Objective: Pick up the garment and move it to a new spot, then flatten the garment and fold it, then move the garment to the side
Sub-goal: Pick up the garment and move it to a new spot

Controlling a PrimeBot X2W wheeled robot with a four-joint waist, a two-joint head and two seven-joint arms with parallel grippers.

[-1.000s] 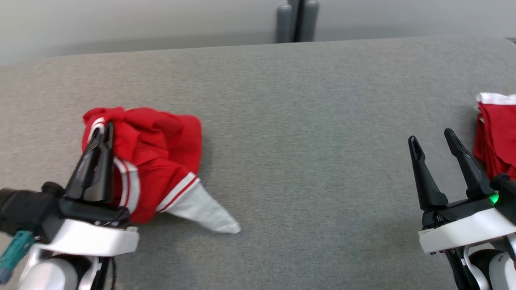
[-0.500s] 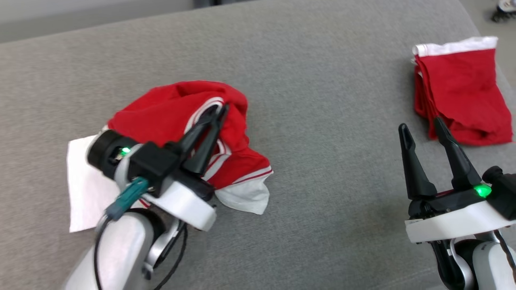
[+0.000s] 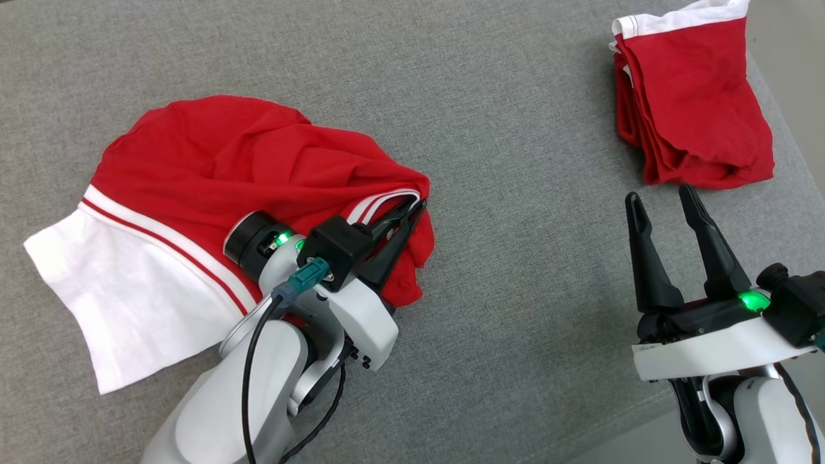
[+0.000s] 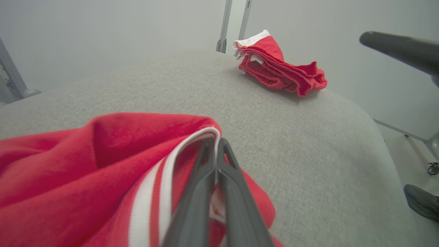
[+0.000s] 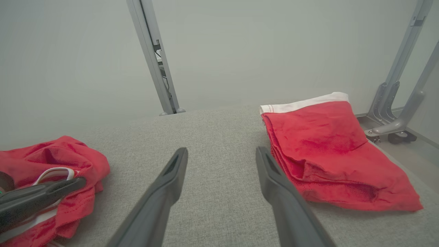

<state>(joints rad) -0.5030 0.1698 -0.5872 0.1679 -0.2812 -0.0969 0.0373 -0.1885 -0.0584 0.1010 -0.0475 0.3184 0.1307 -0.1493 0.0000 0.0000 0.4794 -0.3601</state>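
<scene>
The garment (image 3: 213, 154), red with a white sleeve and red-white striped trim, lies crumpled on the grey table (image 3: 515, 129) at the left. My left gripper (image 3: 417, 207) is shut on its striped trim at the garment's right edge. In the left wrist view the closed fingers (image 4: 215, 142) pinch the white band of the garment (image 4: 85, 154). My right gripper (image 3: 659, 193) hovers open at the lower right with nothing between its fingers; its wrist view shows the gripper (image 5: 221, 151) over bare table, with the garment (image 5: 51, 154) at far left.
A second, folded red cloth (image 3: 689, 109) with a white band lies at the table's far right corner, just beyond my right gripper, also the folded cloth (image 5: 325, 144). The table's right edge (image 3: 773, 129) drops to the floor. Metal frame legs (image 5: 394, 113) stand beyond.
The head camera has tilted down. My left gripper, still shut on the trim, has dragged the garment rightward, and the cloth now trails spread out behind it. The right gripper stays open.
</scene>
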